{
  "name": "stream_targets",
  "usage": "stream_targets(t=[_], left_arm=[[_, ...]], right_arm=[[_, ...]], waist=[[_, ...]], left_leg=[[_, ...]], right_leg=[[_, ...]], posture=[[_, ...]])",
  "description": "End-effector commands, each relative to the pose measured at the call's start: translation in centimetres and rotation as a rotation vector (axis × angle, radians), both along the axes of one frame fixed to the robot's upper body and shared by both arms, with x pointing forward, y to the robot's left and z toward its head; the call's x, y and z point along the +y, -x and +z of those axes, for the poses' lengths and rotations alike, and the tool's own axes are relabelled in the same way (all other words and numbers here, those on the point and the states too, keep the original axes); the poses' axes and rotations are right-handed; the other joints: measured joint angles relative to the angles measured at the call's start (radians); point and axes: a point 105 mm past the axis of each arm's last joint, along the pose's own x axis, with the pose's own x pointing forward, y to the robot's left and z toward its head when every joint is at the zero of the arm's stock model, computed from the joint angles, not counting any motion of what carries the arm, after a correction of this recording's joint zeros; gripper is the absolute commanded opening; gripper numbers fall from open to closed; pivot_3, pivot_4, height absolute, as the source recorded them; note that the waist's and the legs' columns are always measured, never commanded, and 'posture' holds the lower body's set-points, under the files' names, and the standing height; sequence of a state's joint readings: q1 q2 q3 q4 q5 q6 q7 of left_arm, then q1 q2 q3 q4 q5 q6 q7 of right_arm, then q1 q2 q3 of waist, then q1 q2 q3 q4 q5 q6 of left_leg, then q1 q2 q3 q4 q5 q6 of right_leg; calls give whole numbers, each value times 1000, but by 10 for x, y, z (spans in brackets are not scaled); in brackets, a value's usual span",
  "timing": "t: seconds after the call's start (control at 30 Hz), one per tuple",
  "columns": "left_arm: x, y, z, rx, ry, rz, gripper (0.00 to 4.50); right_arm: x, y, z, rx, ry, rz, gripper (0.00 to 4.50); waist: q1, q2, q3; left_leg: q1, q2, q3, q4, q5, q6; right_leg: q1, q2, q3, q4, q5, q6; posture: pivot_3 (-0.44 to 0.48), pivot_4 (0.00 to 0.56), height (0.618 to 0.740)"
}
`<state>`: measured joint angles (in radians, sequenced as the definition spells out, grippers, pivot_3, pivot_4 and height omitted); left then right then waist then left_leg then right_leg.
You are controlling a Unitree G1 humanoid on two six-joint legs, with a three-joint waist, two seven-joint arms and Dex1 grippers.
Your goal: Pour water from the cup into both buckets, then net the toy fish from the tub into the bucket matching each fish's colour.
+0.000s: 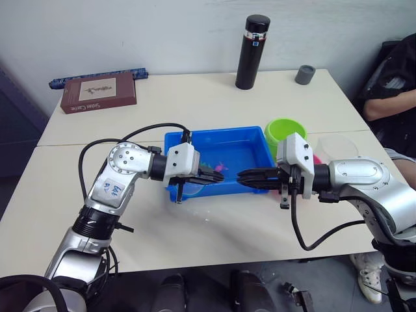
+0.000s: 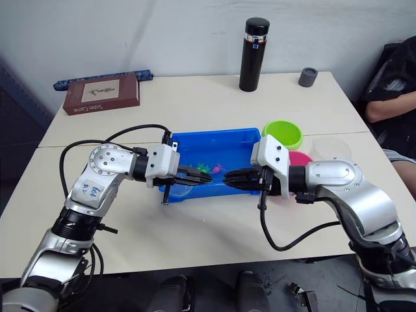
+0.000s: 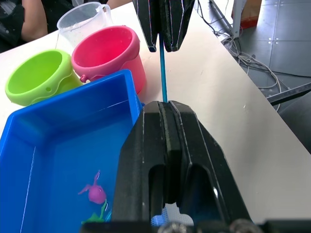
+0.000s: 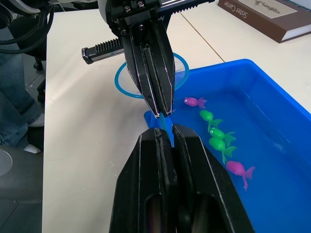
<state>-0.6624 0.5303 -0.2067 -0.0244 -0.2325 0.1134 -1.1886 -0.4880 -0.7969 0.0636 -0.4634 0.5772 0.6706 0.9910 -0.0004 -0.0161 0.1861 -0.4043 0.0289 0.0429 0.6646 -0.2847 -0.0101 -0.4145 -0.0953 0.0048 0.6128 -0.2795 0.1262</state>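
A small blue net (image 4: pixel 150 75) is held between both grippers over the near rim of the blue tub (image 1: pixel 214 140) at table centre. The left gripper (image 1: pixel 211 176) and right gripper (image 1: pixel 250 176), both clenched on its thin handle (image 3: pixel 163 73), meet tip to tip, the handle's long axis running from 9 to 3 o'clock. The toy fish (image 4: pixel 214 133), green and magenta, lie just beyond in shallow water, toward 12 o'clock.

The tub (image 3: pixel 73 126) is glossy blue plastic; the buckets (image 3: pixel 109 51) are smooth plastic; the cup (image 3: pixel 82 22) is clear plastic.
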Motion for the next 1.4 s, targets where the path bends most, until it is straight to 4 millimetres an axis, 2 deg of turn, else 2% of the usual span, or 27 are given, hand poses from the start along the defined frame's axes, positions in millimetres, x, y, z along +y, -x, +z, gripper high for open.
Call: stream_targets(t=[0.03,0.1,0.2,0.33,0.57,0.83,1.03,1.13,1.23,1.4], left_arm=[[-1,-1,9,-44,17,2,0],[-1,0,9,-29,23,-1,0],[-1,-3,11,-24,37,14,967],[-2,-2,11,-52,21,9,2650],[-5,1,14,-51,46,2,2650],[-1,-3,36,-80,112,50,2650],[14,-15,51,-92,174,156,2650],[30,-33,73,-86,286,287,2650],[41,-44,84,-78,360,377,2650],[60,-57,82,-62,440,525,2650]], right_arm=[[-6,0,6,-36,8,-10,66],[-5,1,6,-37,9,-9,66],[-5,0,6,-39,9,-8,0],[-4,-1,6,-40,10,-11,0],[-7,-4,0,-31,17,-23,0],[-21,-18,-10,-26,31,-96,0],[-28,-29,-6,-49,2,-141,0],[-34,-37,0,-75,-7,-174,0],[-41,-45,3,-91,-8,-203,0],[-57,-58,4,-110,6,-268,0]], waist=[[0,0,0],[0,0,0],[0,0,0],[0,0,0],[0,0,0],[0,0,0],[-1,0,0],[0,0,0],[0,0,0],[0,0,0]], left_leg=[[0,0,0,0,0,0],[0,0,0,0,0,0],[0,0,0,0,0,0],[0,0,0,0,0,0],[0,0,0,0,0,0],[0,0,0,0,0,0],[0,0,0,0,0,0],[0,0,0,1,0,0],[0,0,0,1,0,0],[0,0,0,1,0,0]], right_leg=[[0,0,0,0,0,0],[0,0,0,0,0,0],[0,0,0,0,0,0],[0,0,0,0,0,0],[0,0,0,0,0,0],[0,0,0,0,0,0],[0,0,0,0,0,0],[0,0,0,1,0,0],[0,0,0,1,0,0],[0,0,0,4,0,1]], posture=[[0,150,740],[0,150,740],[0,150,740],[0,150,740],[0,150,740],[0,150,740],[0,150,740],[0,150,740],[0,150,740],[0,150,740]])
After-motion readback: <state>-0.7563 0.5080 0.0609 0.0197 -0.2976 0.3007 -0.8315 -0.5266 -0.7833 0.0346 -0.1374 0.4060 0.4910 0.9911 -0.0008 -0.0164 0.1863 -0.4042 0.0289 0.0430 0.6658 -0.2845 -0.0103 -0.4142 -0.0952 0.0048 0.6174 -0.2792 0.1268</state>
